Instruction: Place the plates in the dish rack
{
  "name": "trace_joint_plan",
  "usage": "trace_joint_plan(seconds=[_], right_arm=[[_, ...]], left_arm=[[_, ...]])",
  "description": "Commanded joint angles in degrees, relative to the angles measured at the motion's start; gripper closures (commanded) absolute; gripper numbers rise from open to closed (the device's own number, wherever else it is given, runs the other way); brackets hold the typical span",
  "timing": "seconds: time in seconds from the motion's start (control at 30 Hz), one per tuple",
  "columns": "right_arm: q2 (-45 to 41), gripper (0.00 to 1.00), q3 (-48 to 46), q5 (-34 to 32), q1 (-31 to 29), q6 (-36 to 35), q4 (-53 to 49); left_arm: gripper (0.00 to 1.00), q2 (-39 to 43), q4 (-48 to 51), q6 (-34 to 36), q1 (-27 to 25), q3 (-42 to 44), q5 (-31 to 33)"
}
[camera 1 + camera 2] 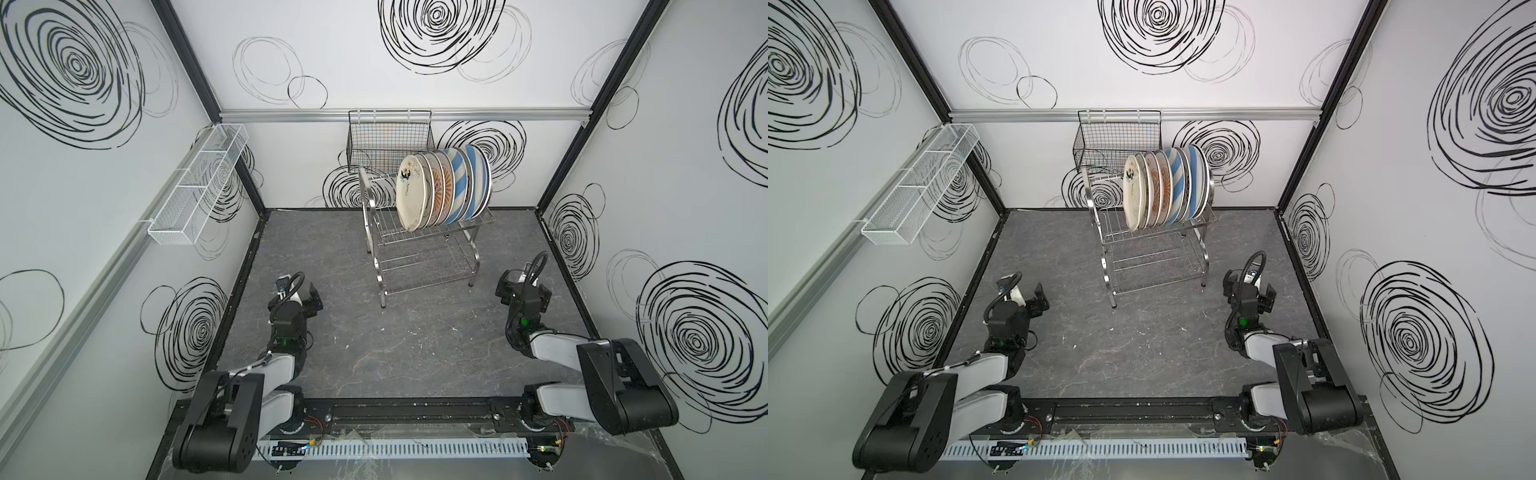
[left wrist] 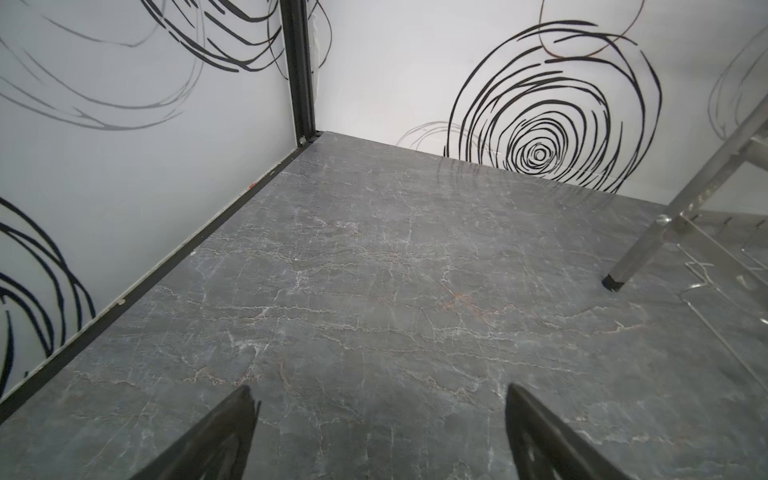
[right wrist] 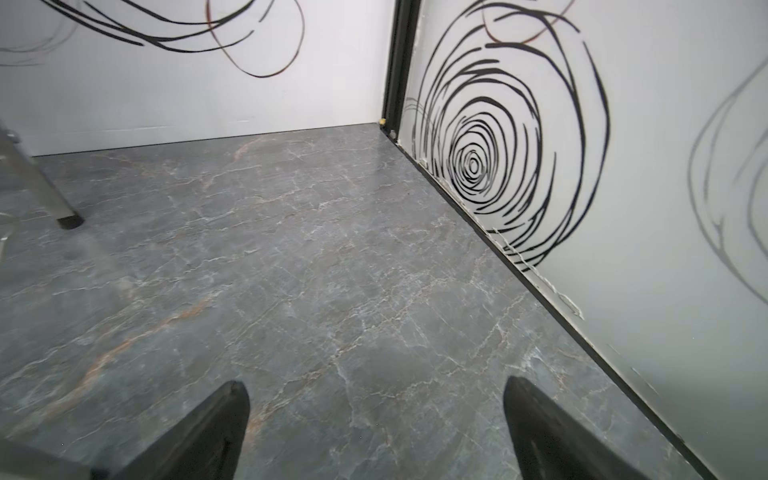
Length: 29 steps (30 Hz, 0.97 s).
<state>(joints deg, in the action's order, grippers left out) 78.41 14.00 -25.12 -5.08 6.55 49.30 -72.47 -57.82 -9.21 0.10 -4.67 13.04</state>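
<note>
Several plates (image 1: pixel 444 187) stand on edge, packed side by side in the top tier of the dish rack (image 1: pixel 428 266), near the back wall in both top views; cream printed ones sit on the left, blue-and-white striped ones on the right (image 1: pixel 1177 183). The rack's lower tier (image 1: pixel 1154 266) holds nothing. My left gripper (image 2: pixel 380 390) hovers over bare grey floor at the front left, open and empty, with a rack leg (image 2: pixel 623 270) off to one side. My right gripper (image 3: pixel 376 384) is at the front right, also open and empty, near the right wall.
A black wire-grid basket (image 1: pixel 388 141) hangs on the back wall just behind the rack. A long white mesh basket (image 1: pixel 199 183) is fixed to the left wall. White panels with black swirls enclose the grey marble floor (image 1: pixel 415 332).
</note>
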Motion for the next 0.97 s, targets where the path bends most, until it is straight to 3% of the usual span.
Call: trace_joint_plan(seconds=[0.0, 0.1, 0.17, 0.27, 0.93], right_arm=[[4.06, 0.00, -1.19, 6.15, 3.60, -0.34, 16.10], [3.96, 0.00, -0.54, 8.62, 4.11, -0.38, 14.68], [4.82, 0.00, -0.86, 11.91, 4.93, -0.84, 15.78], [6.34, 0.00, -3.81, 12.05, 5.49, -0.65, 22.88], [5.87, 0.00, -2.94, 11.90, 5.64, 0.20, 20.31]], left_arm=[[0.04, -7.20, -24.27, 3.55, 1.01, -1.00, -9.35], [0.04, -15.41, -32.67, 5.45, 0.76, -1.85, -14.57], [0.04, -11.13, -21.40, 5.17, 0.16, -3.88, -10.85], [0.04, -13.59, -24.96, 6.31, -0.71, -4.20, -11.05], [0.04, -13.25, -23.74, 6.33, -0.80, -4.53, -10.75]])
